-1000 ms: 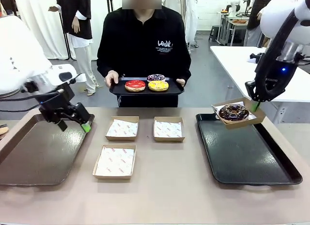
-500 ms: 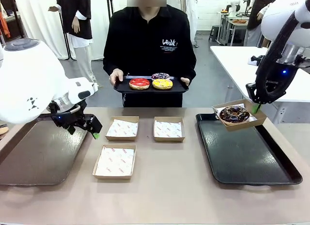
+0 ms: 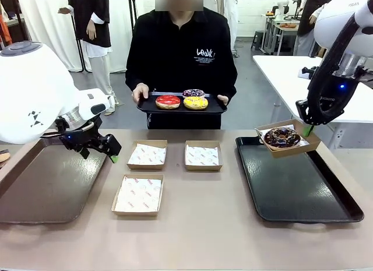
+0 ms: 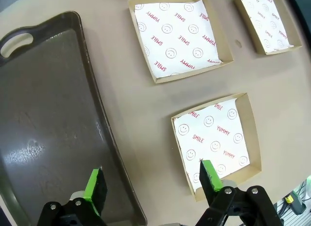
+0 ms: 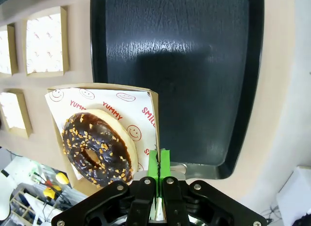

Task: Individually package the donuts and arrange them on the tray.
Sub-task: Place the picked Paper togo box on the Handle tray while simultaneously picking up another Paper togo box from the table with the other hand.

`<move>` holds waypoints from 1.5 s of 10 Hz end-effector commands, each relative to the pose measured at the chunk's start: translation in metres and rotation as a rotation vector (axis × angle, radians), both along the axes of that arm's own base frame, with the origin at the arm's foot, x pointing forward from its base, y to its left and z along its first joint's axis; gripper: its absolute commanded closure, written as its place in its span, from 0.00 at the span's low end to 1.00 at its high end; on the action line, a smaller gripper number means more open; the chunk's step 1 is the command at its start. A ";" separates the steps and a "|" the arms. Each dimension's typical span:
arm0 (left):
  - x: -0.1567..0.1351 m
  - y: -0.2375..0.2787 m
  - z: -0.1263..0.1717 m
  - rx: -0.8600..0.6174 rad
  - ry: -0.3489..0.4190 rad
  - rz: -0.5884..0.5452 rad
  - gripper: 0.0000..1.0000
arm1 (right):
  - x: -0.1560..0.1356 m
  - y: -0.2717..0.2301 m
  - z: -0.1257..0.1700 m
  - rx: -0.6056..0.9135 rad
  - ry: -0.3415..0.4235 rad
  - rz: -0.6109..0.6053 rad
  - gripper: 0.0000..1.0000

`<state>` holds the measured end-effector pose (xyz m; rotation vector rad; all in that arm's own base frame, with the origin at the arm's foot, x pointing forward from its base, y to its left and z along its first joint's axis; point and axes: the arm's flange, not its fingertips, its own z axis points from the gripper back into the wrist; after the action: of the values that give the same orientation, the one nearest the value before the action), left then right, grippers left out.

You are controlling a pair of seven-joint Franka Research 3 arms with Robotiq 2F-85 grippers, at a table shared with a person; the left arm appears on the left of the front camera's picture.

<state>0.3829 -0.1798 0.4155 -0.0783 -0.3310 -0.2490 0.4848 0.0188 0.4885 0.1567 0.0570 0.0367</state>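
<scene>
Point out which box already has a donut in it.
The box in the right hand, raised at the black tray's edge: it carries the chocolate donut. The other three boxes hold only paper.

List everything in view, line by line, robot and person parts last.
Table: one, tan.
Black tray: one, table's right.
Brown tray: one, table's left.
Person's tray: one, black, held at the far side.
Held box: one, brown, paper-lined, raised at the black tray's far edge.
Empty boxes: three, brown, paper-lined, mid-table.
Chocolate donut: one, dark with nut bits, in the held box.
Red donut, yellow donut, sprinkled donut: one each, on the person's tray.
Person's hands: two, holding the person's tray.
Left gripper: jaws open, above the brown tray's edge.
Right gripper: jaws shut on the held box's rim.
</scene>
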 end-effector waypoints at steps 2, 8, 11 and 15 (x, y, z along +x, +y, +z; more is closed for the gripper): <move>0.000 -0.001 0.001 -0.003 0.012 -0.015 0.00 | -0.001 0.000 0.001 0.000 -0.001 0.001 0.99; -0.009 -0.036 -0.002 -0.037 0.079 0.176 0.00 | -0.063 -0.015 -0.044 -0.018 -0.108 -0.151 0.99; 0.000 -0.048 -0.020 -0.060 0.180 0.261 0.00 | -0.077 -0.025 -0.068 0.018 -0.103 -0.127 0.99; -0.003 -0.046 -0.036 -0.049 0.235 0.261 0.00 | -0.070 -0.004 -0.107 0.026 -0.036 -0.107 0.99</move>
<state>0.3823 -0.2232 0.3762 -0.0916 -0.1289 0.0091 0.4105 0.0088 0.3889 0.1536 0.0278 -0.0651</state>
